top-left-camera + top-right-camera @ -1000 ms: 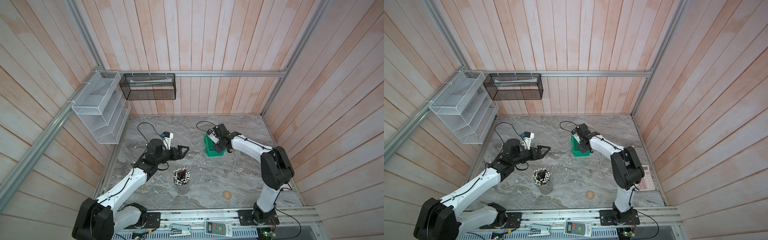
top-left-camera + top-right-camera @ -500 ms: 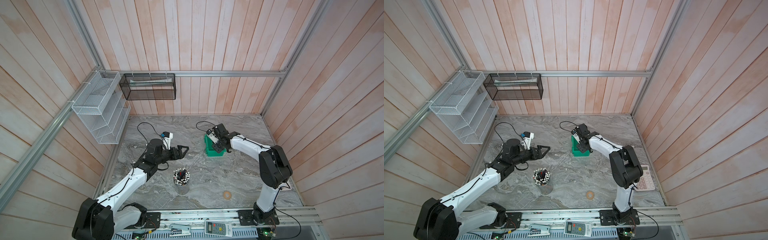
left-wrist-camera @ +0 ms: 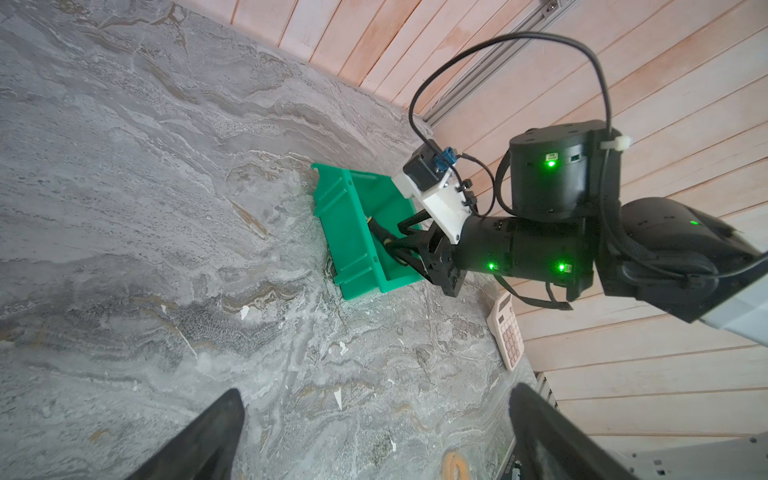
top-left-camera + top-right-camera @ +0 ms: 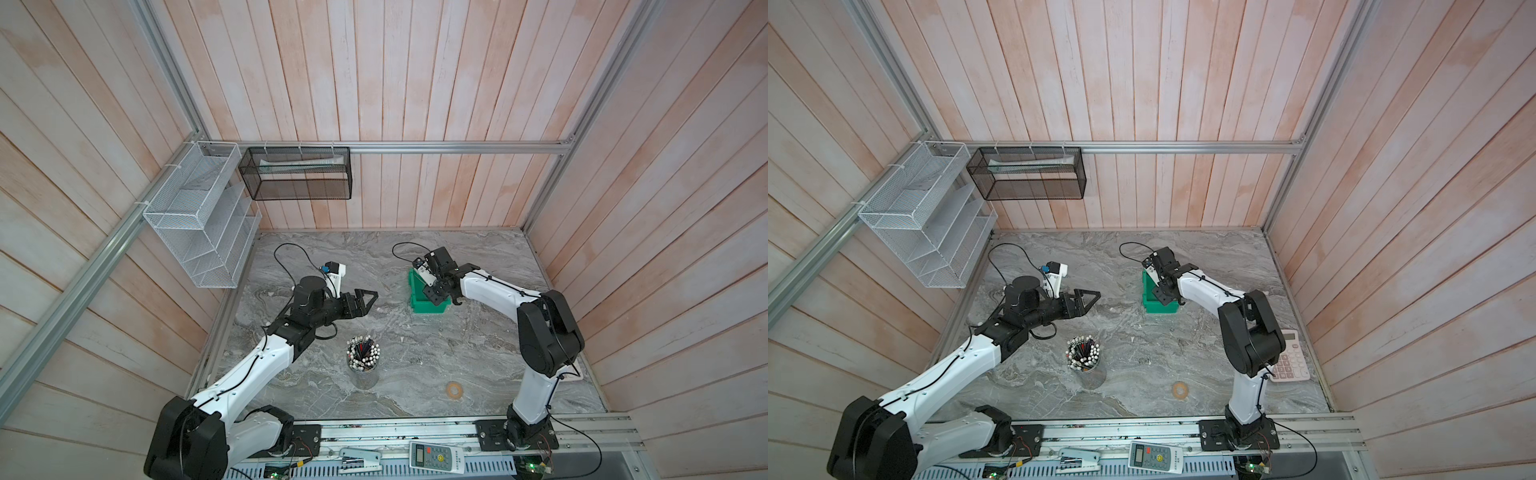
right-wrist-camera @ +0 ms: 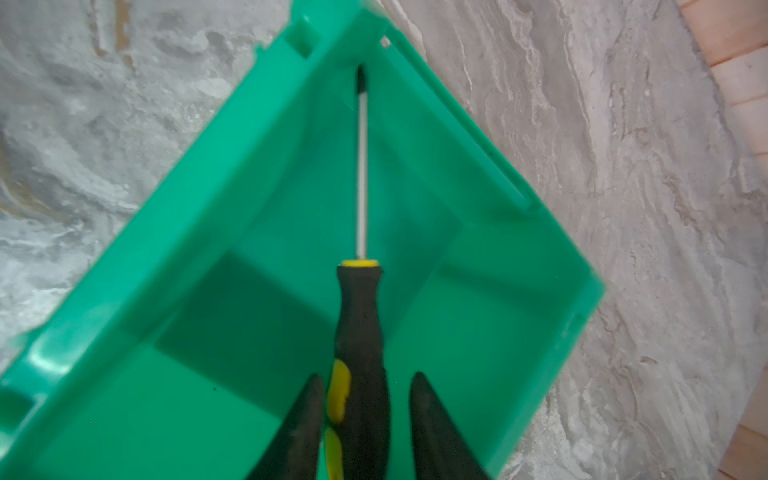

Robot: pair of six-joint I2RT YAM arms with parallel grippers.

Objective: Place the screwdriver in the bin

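The green bin [image 5: 478, 291] stands at the back middle of the marble table in both top views [image 4: 428, 308] [image 4: 1158, 308]. The screwdriver [image 5: 359, 316], black-and-yellow handle and thin shaft, is inside it, its tip reaching a far corner. My right gripper [image 5: 366, 376] reaches into the bin, its jaws astride the handle. One finger lies along the yellow side and a gap shows at the other, so it is open. In the left wrist view the bin [image 3: 349, 232], the screwdriver [image 3: 380, 235] and the right gripper [image 3: 405, 249] also show. My left gripper [image 4: 372, 297] [image 3: 376, 390] hovers open and empty, left of the bin.
A cup of pens [image 4: 363, 357] stands in front of the left gripper. An orange ring [image 4: 455, 390] lies near the front edge and a pink calculator [image 4: 1289, 357] at the right edge. A white wire rack [image 4: 199, 232] and a black mesh basket [image 4: 297, 174] hang on the walls.
My right gripper's jaws have parted from the screwdriver handle inside the bin. The left arm has not moved.
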